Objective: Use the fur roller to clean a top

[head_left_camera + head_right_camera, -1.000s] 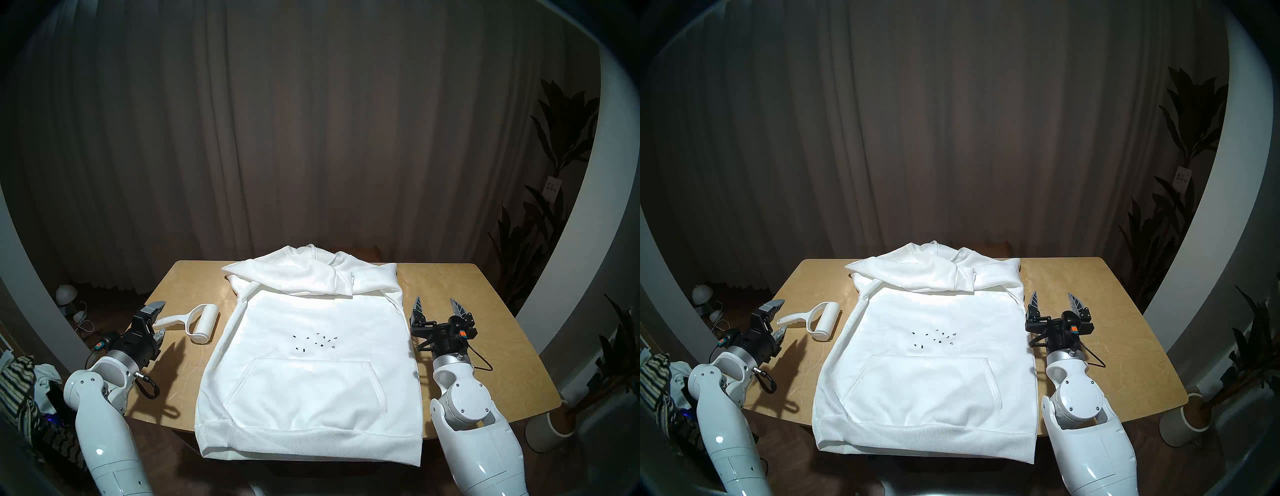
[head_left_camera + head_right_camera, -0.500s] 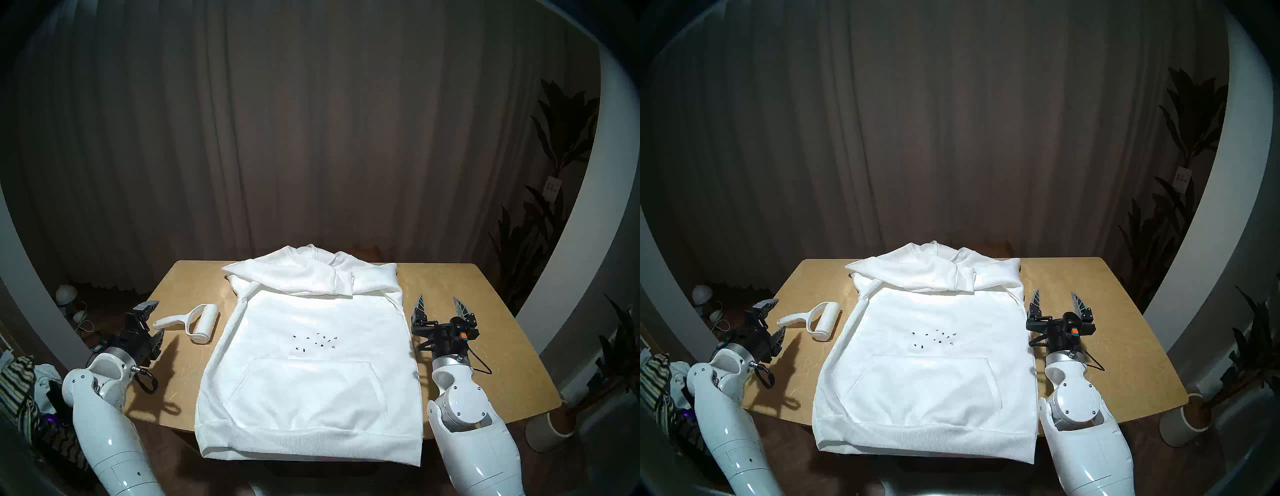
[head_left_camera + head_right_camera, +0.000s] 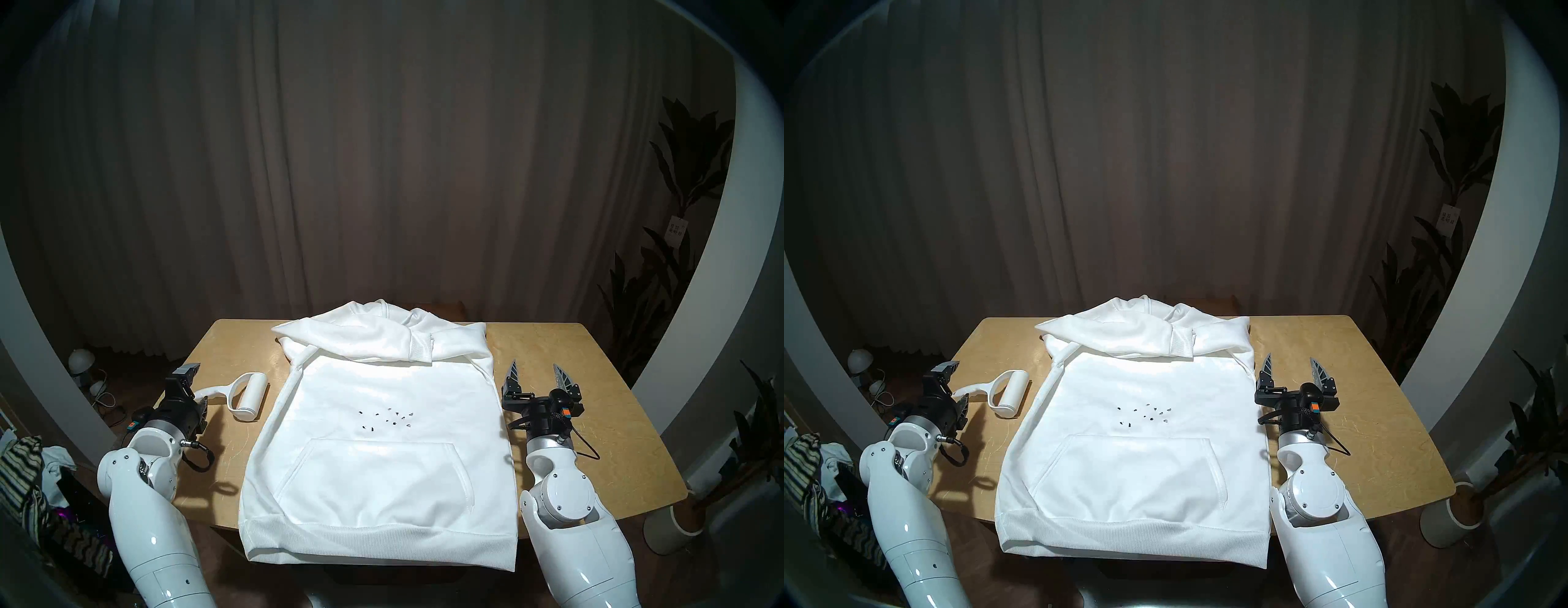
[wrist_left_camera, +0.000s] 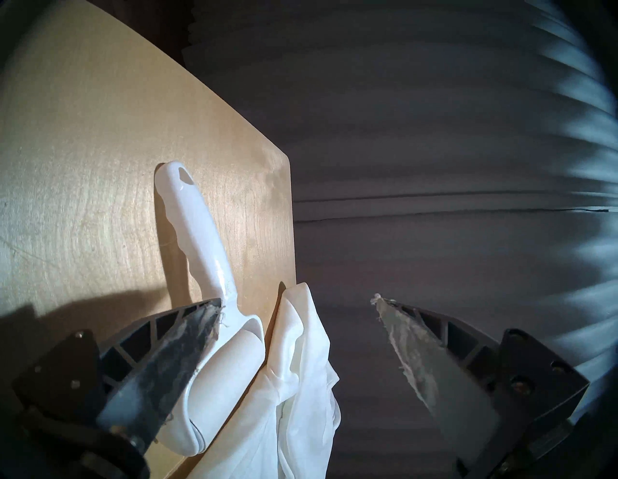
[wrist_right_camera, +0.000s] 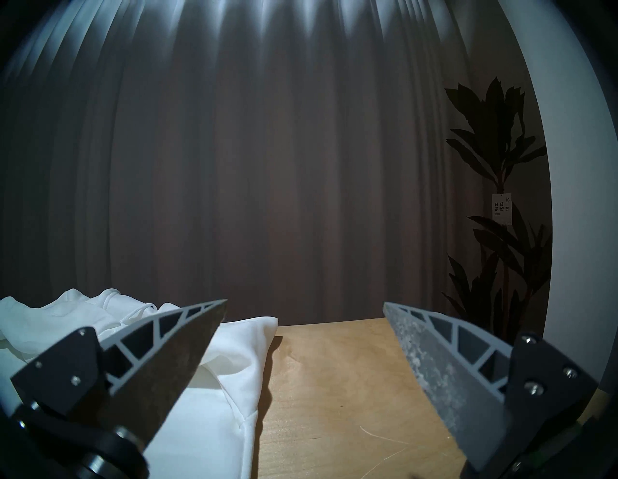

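The white fur roller [image 3: 248,397] lies on the table left of the top, its handle pointing left. The top [image 3: 382,446], a white hooded sweatshirt, lies flat with several dark specks [image 3: 386,418] above its pocket. My left gripper [image 3: 196,385] is open at the handle's end. In the left wrist view the handle [image 4: 197,241] and the roll [image 4: 227,361] sit by one finger [image 4: 174,354], outside the open gap of the left gripper [image 4: 297,301]. My right gripper [image 3: 536,373] is open and empty, just right of the top; it shows the same in the right wrist view [image 5: 304,307].
The wooden table [image 3: 594,403] has bare room right of the right gripper. A striped cloth pile [image 3: 21,467] lies off the table at the left, with a small lamp [image 3: 80,361] and cables on the floor. Potted plants [image 3: 679,297] stand at the right.
My left gripper drew back to the left, then came forward and rolled its wrist, ending at the roller's handle end. The roller, the top and the right arm have barely moved.
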Motion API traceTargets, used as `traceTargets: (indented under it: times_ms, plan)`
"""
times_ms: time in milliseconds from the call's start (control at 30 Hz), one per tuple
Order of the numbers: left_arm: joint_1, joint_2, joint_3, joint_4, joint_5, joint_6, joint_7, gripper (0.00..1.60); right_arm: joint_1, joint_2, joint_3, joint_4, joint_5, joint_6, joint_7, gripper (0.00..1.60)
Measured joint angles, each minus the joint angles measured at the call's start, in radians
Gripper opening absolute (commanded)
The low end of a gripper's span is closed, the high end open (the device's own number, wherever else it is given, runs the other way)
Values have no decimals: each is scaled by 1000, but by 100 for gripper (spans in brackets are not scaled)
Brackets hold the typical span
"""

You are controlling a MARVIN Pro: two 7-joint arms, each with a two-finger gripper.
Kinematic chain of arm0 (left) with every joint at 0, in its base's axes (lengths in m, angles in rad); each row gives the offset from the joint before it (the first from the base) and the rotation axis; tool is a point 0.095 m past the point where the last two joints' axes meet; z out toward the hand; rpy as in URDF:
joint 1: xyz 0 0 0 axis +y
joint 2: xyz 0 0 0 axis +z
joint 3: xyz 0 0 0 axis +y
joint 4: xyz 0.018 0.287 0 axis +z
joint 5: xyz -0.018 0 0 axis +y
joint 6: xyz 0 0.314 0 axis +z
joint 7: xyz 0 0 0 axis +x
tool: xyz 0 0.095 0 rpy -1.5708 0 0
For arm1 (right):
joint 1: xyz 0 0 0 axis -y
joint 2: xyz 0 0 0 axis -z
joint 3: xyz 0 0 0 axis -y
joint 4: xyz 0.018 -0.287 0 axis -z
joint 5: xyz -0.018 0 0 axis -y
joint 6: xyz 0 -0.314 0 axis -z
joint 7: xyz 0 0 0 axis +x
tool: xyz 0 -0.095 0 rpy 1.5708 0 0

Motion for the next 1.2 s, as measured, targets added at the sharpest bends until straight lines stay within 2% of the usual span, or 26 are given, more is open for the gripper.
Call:
traceTargets:
  times_ms: [233, 667, 933, 1200]
  plan:
    - [21, 1, 23, 16, 21, -50, -26, 160, 18, 10, -3, 8, 1, -4, 11, 160]
    - [21, 13, 40, 63, 58, -65, -44, 160, 32, 12, -11, 11, -20, -9, 4, 160]
    - [-10, 28, 39, 86, 72, -82, 44, 160, 28, 3, -14, 4, -33, -13, -23, 160]
    - [-31, 37, 39, 96, 74, -91, 78, 160, 15, -2, -14, 0, -46, -17, -45, 160]
